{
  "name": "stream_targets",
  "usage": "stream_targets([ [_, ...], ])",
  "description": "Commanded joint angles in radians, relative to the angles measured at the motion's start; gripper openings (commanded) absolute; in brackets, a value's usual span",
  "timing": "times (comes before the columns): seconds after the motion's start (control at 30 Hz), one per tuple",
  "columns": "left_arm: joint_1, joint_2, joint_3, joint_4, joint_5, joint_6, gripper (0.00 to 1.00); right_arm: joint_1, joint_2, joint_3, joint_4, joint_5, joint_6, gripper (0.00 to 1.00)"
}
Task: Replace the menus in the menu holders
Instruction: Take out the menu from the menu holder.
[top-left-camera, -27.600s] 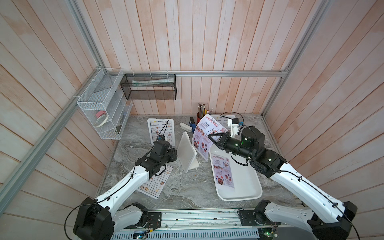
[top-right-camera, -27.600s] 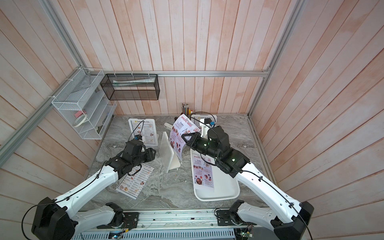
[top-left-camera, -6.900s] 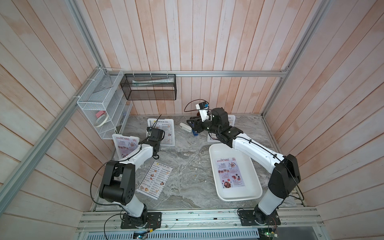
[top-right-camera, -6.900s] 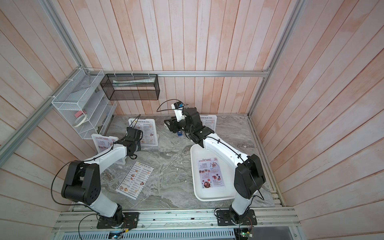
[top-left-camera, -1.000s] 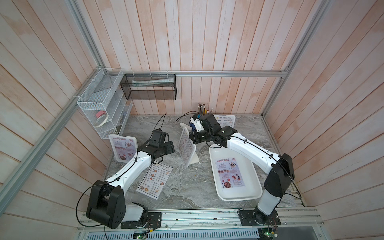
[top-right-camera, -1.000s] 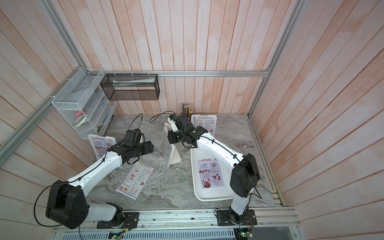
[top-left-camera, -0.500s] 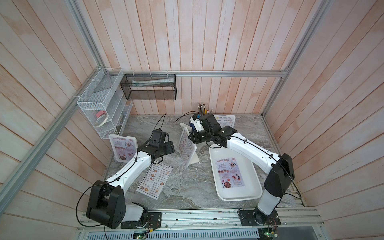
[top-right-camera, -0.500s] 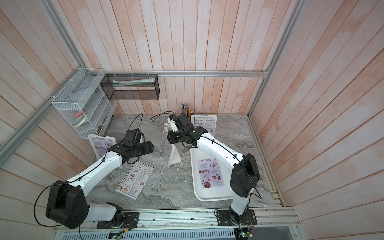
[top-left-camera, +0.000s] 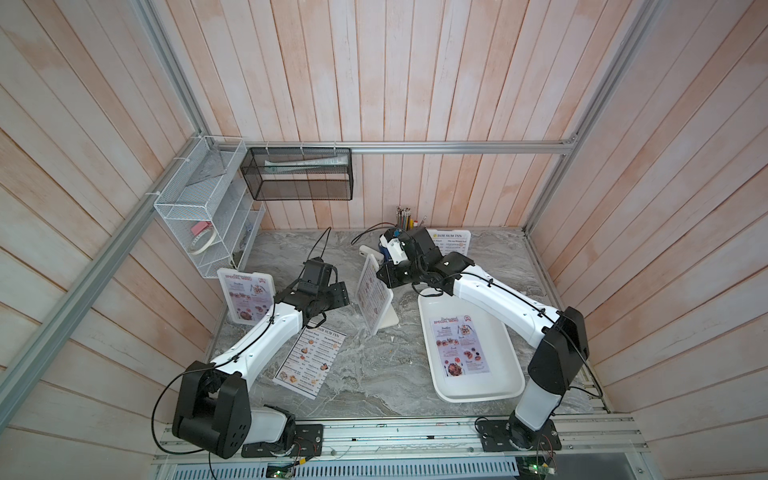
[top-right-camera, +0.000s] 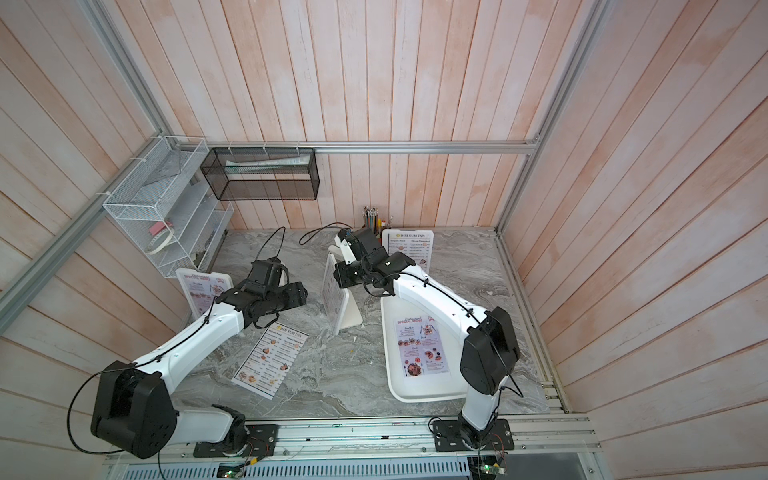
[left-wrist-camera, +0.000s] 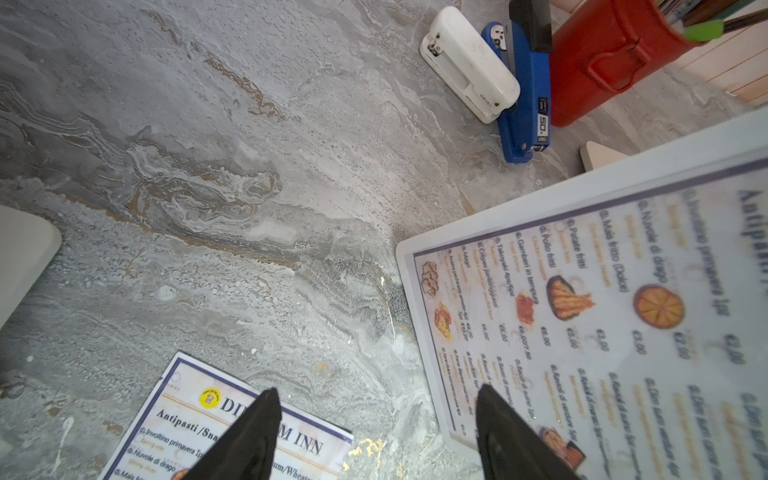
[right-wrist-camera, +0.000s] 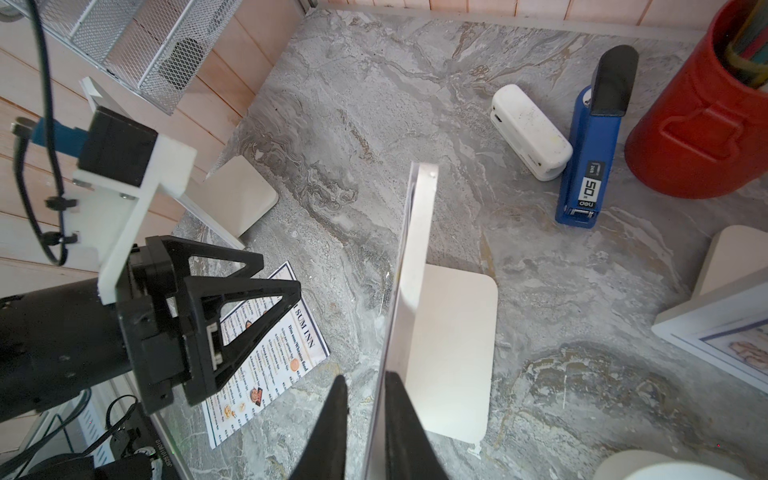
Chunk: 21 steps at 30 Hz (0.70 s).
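nearest my bases: loose sheet (top-left-camera: 309, 357), headed dim sum inn, flat on the table (top-left-camera: 374, 374), top edge partly hidden by my left arm (top-left-camera: 266, 336). tray (top-left-camera: 505, 365) to its right, one special menu sheet (top-left-camera: 459, 351) face up inside.

further in: left gripper (left-wrist-camera: 377, 390) hangs over bare table, jaws spread wide, nothing between them. in the wrist view one finger crosses the loose sheet's heading and the other crosses the face of the middle holder (left-wrist-camera: 582, 311). touching neither, as far as i can tell.

right gripper (right-wrist-camera: 365, 376) sits on the middle holder's top edge. jaws narrowed to a slit, one pad on each side of the upright panel, nipping it. holder stands on its foot between my two grippers, just left of the tray's far corner.

beyond: left holder (top-left-camera: 246, 297) by the left wall, special menu in it. far holder (top-left-camera: 451, 243) by the back wall, dim sum sheet in it. white stapler (left-wrist-camera: 469, 62), blue stapler (left-wrist-camera: 525, 95) and red pot (left-wrist-camera: 611, 62) side by side at the back.

hard to read: the middle holder's sheet shows antipasti lines and food photos, heading blurred and cut off. in both top views my right arm (top-left-camera: 498, 299) hides the pinch itself and the far holder's lower left corner. my left arm covers the left holder's lower right corner.
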<state>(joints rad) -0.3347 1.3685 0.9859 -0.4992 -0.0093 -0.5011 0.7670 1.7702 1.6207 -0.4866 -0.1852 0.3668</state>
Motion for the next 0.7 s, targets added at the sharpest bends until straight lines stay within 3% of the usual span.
stream_targets([
  [0.0, 0.002, -0.031, -0.001, -0.007, -0.024, 0.001, 0.76, -0.002, 0.017, -0.007, 0.000, -0.010, 0.002, 0.19],
  [0.27, 0.002, -0.044, 0.018, -0.021, -0.032, 0.005, 0.76, -0.002, 0.024, -0.010, 0.000, -0.004, -0.001, 0.20],
  [0.67, 0.002, -0.066, 0.039, -0.037, -0.039, 0.008, 0.76, -0.002, 0.034, -0.014, 0.006, -0.028, 0.003, 0.10],
])
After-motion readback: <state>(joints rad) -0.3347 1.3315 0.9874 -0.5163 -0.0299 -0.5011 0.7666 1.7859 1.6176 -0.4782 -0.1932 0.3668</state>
